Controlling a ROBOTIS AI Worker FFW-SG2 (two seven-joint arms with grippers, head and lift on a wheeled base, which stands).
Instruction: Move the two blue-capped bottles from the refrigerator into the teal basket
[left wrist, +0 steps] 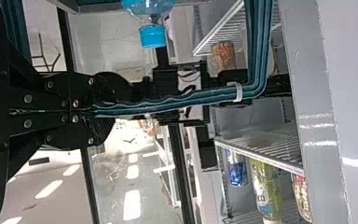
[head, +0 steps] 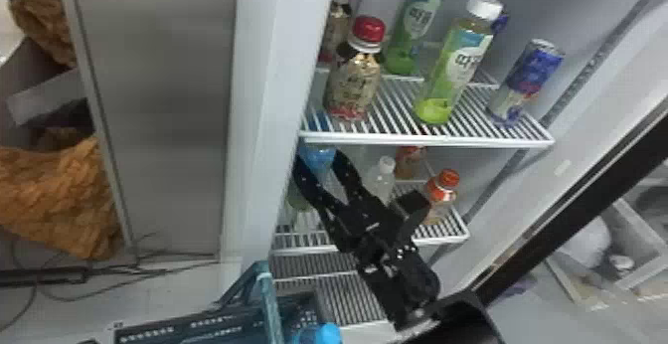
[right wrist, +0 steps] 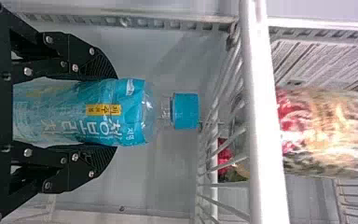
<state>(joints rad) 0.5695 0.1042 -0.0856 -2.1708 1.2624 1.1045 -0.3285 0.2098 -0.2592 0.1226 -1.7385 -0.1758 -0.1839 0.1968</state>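
Nearest the camera, the right arm (head: pixel 417 278) reached from the lower right of the head view to the right tool (head: pixel 323 161), left of centre. Its black fingers (right wrist: pixel 93 63) lay along both sides of the blue bottle (right wrist: pixel 88 112), seemingly pressed to it, parted by just its width. The bottle stood upright, its cap (right wrist: pixel 185 111) close under the shelf (head: pixel 427 141). From there the basket (head: pixel 194 330) lay down toward the bottom edge, its handle (head: pixel 268 298) rising beside the fridge. The left tool (left wrist: pixel 103 111) was clenched on that handle, leaving the right arm to carry. The other bottle (head: pixel 323 335) was already at the basket. Drawing the bottle out below the shelf's front bar, then lowering it, looked right; lifting first could have knocked the cap.
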